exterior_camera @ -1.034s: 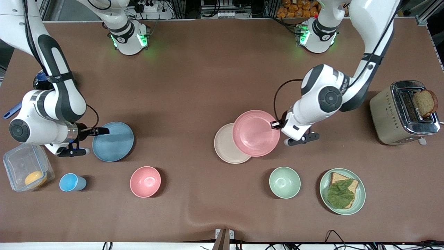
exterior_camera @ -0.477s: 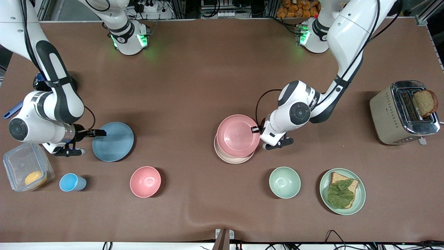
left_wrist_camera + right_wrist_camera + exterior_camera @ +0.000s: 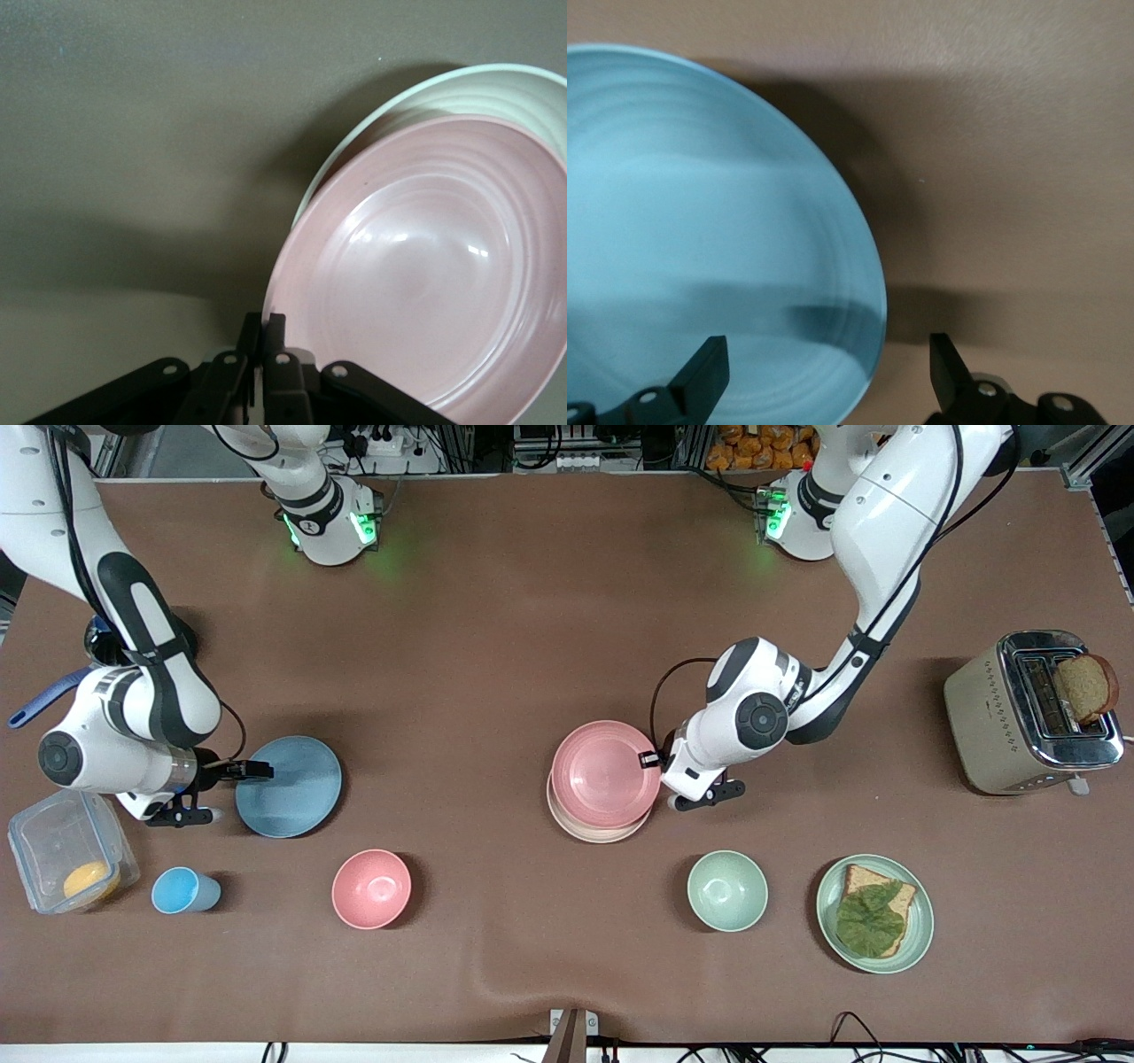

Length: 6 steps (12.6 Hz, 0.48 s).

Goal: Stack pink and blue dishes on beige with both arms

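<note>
Table [image 3: 532, 629]: brown, matte. Pink plate [image 3: 605, 772]: pale, ringed, shallow rim, near mid-table, lying almost squarely over the beige plate [image 3: 592, 834], which shows only as a cream crescent toward the table's near edge. Blue plate [image 3: 295, 786]: light blue, matte, flat on the table toward the right arm's end, well apart from the stack. Left gripper [image 3: 263, 329]: fingers pinched on the pink plate's rim at the side toward the left arm's end. Right gripper [image 3: 824, 372]: fingers spread, straddling the blue plate's rim, not gripping
</note>
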Available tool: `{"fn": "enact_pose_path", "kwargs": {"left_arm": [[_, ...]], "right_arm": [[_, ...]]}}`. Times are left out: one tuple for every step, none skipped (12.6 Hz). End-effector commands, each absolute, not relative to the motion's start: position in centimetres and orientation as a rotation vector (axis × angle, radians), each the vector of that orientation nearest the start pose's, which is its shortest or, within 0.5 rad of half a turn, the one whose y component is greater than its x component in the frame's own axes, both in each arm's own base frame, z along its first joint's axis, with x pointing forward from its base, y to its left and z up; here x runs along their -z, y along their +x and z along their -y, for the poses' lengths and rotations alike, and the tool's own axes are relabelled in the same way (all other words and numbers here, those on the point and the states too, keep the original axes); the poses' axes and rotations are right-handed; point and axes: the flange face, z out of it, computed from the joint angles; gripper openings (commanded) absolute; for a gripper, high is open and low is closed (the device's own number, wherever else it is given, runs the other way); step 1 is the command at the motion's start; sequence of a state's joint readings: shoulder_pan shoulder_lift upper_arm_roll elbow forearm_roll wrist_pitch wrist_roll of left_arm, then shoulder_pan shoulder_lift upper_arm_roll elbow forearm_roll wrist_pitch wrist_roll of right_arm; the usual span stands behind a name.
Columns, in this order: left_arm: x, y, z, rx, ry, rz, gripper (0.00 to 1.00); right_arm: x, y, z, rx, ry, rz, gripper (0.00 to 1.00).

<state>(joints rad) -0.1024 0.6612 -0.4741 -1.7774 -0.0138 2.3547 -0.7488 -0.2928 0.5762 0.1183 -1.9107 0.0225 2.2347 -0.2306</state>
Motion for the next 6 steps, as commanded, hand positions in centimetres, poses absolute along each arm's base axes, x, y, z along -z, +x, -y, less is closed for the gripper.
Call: {"fn": "enact_pose_path", "kwargs": {"left_arm": [[-22.03, 56.91, 34.39, -0.297, -3.314, 0.459, 0.0], [-21.98, 56.98, 34.32, -0.298, -3.314, 0.464, 0.0], [-22.13, 57.3, 34.29, -0.29, -3.317, 0.47, 0.0], [-22.03, 57.41, 34.3, -0.292, -3.318, 0.472, 0.0], [-22.03, 57.41, 34.3, -0.292, -3.318, 0.472, 0.0], [-22.09, 57.58, 34.33, -0.287, -3.321, 0.473, 0.0]], "right_arm": [[-16.1, 58.94, 9.98, -0.357, -2.973, 0.077, 0.0], [-16.15, 58.98, 10.08, -0.355, -2.974, 0.077, 0.0], [-16.01, 58.9, 10.05, -0.359, -2.972, 0.079, 0.0], [-16.09, 58.91, 10.06, -0.359, -2.972, 0.08, 0.0], [-16.08, 58.92, 9.97, -0.36, -2.973, 0.082, 0.0], [-16.17, 58.94, 9.88, -0.36, -2.972, 0.084, 0.0]]}}
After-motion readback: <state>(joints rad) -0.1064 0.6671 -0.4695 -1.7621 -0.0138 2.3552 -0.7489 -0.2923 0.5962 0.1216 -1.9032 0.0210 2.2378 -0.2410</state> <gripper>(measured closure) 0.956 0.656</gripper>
